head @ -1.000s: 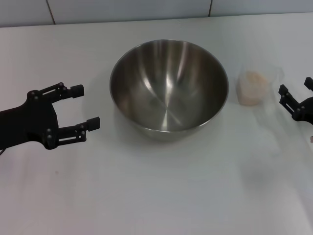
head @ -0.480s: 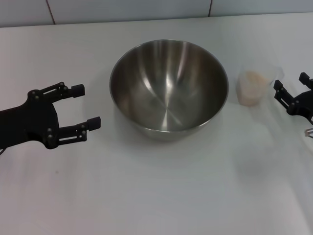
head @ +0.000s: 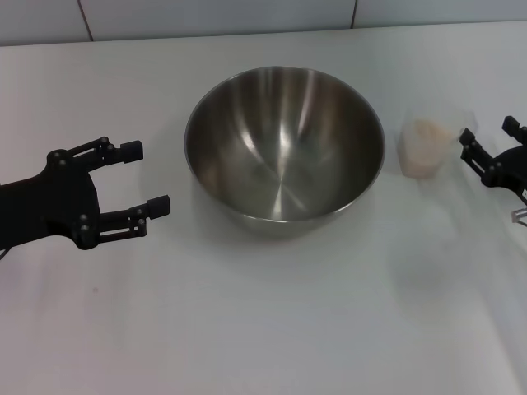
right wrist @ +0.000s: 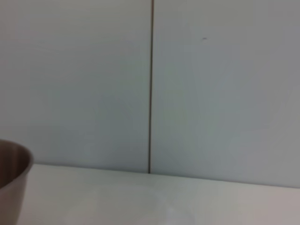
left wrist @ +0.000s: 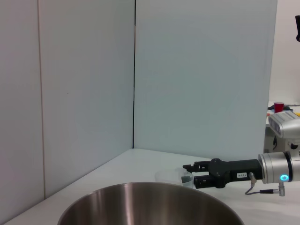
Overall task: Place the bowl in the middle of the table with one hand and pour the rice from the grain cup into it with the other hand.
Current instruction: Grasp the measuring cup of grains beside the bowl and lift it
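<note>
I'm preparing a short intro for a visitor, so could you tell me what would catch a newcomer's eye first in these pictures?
The big shiny steel bowl in the middle of the white table dominates. To its right stands the small clear grain cup holding pale rice, with the open right gripper just beside it, not yet gripping. The open left gripper sits apart from the bowl on its left.

The right hand [head: 492,146] is cut off by the head picture's edge, the clear cup [head: 430,146] is so faint its walls barely show, and the bowl [left wrist: 150,205] is cut off in both wrist pictures.
</note>
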You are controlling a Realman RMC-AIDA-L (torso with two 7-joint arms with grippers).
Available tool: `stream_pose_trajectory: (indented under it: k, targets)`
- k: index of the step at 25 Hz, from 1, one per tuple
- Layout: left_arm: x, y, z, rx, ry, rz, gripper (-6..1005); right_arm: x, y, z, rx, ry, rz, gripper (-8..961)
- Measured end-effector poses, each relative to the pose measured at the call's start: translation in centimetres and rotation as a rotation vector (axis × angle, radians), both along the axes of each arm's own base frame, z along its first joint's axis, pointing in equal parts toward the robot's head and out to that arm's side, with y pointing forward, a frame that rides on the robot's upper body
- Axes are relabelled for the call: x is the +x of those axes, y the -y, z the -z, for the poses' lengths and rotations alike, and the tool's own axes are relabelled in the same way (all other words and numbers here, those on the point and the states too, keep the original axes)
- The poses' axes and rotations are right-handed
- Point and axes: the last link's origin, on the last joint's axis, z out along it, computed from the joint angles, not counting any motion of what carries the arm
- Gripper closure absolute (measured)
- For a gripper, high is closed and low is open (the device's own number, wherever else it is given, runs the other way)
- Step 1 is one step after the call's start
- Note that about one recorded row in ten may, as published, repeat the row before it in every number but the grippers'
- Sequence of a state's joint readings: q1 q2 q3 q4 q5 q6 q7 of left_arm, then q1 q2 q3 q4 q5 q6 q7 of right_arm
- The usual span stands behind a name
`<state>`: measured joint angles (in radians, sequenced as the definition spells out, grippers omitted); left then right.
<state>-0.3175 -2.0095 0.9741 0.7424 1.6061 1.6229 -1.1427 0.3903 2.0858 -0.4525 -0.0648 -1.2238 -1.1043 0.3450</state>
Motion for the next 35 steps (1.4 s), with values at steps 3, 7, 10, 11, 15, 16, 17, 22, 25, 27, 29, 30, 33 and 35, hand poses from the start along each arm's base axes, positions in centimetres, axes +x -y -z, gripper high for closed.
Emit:
stream_pose_trajectory:
  k: [3,7,10,11,15,16,17,22,25,27,29,30,33,35]
  targets:
    - [0.0,0.0,0.0,0.000,0.001,0.001,161,0.0,-0.2,-0.2,0.010,0.000,0.001,396]
    - [0.1,0.0,0.1,0.000,0.002,0.002,160,-0.2,-0.4,-0.3,0.013,0.001,-0.005,399]
    - [0.1,-0.1,0.1,0.000,0.002,0.004,160,-0.3,-0.6,-0.4,0.016,0.000,-0.009,400]
    - [0.1,-0.1,0.1,0.000,0.002,0.004,160,-0.3,-0.7,-0.4,0.018,-0.001,-0.010,401]
    - [0.2,-0.2,0.0,0.001,0.000,0.006,160,-0.5,-1.0,-0.4,0.021,-0.002,-0.014,403]
    - [0.2,-0.2,0.0,0.001,0.000,0.006,160,-0.6,-1.0,-0.5,0.021,-0.002,-0.016,404]
    - [0.3,-0.4,0.0,0.004,-0.005,0.008,160,-0.6,-1.1,-0.4,0.021,-0.002,-0.017,404]
    - [0.3,-0.5,-0.1,0.007,-0.008,0.010,160,-0.6,-1.2,-0.4,0.019,-0.001,-0.015,407]
    - [0.3,-0.5,-0.1,0.007,-0.008,0.010,160,-0.5,-1.3,-0.4,0.015,0.003,-0.007,409]
    - [0.3,-0.5,-0.1,0.008,-0.009,0.011,160,-0.5,-1.3,-0.4,0.013,0.005,-0.004,410]
    - [0.3,-0.6,0.0,0.010,-0.010,0.011,160,-0.5,-1.4,-0.4,0.013,0.006,-0.004,411]
    - [0.3,-0.6,0.0,0.010,-0.010,0.011,160,-0.5,-1.4,-0.4,0.013,0.006,-0.004,411]
    - [0.3,-0.6,0.0,0.010,-0.010,0.012,161,-0.5,-1.5,-0.4,0.013,0.007,-0.005,413]
    - [0.4,-0.7,-0.1,0.011,-0.010,0.014,161,-0.6,-1.5,-0.4,0.013,0.008,-0.006,414]
